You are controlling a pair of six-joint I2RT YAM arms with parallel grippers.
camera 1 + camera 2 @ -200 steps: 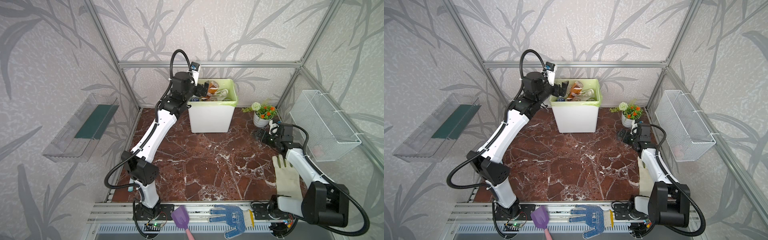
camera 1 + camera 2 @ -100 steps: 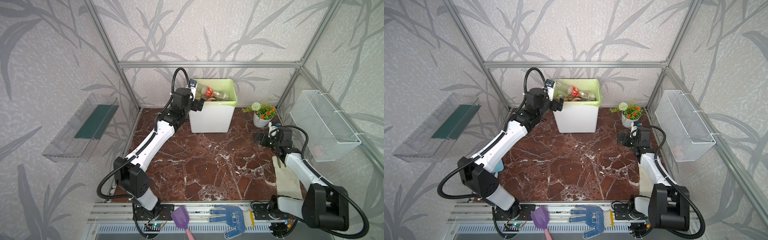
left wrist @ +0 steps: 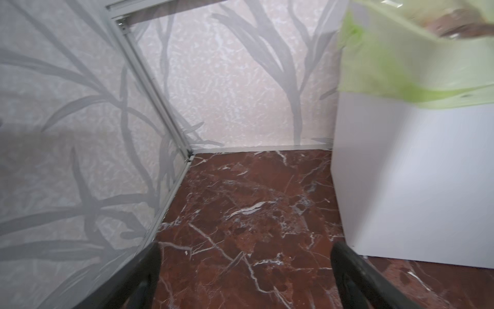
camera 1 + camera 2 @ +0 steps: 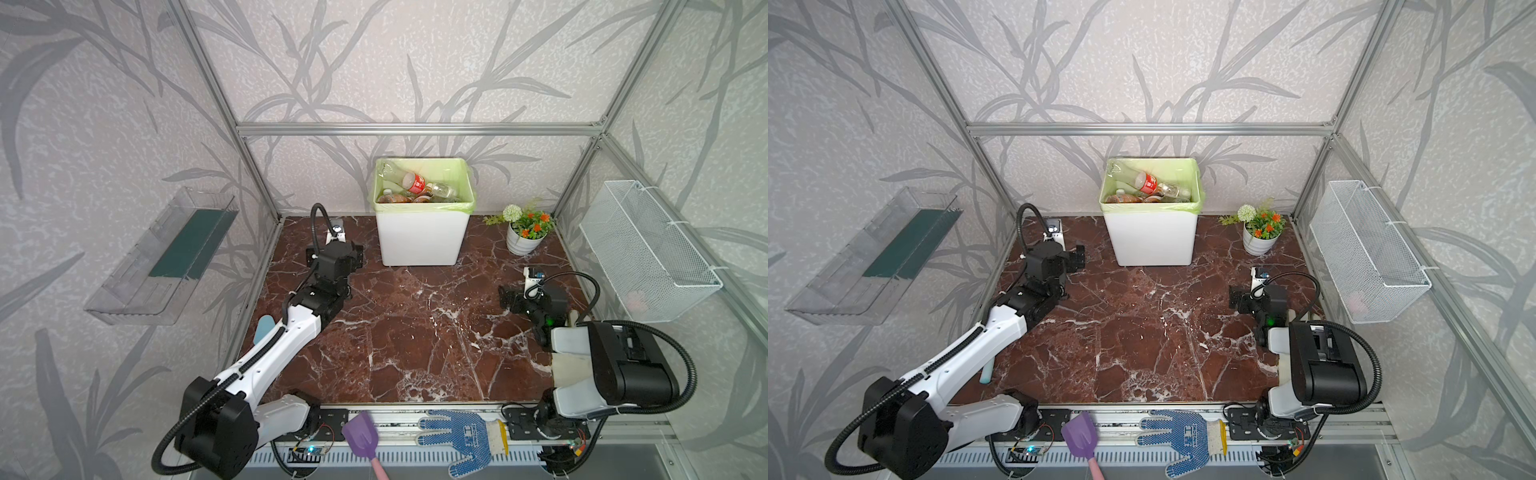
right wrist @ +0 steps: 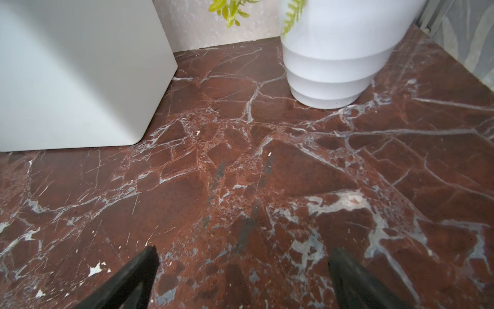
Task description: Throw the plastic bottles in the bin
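Bottles (image 4: 432,192) lie piled inside the green-lined white bin (image 4: 419,245) at the back wall, with a red-labelled bottle (image 4: 417,183) on top. Your left gripper (image 3: 244,270) is spread wide and empty, low over the marble tabletop (image 4: 415,332), just beside the bin's left wall. Your right gripper (image 5: 242,264) is also wide and empty, aimed at the floor between the bin and the white flower pot (image 5: 334,67).
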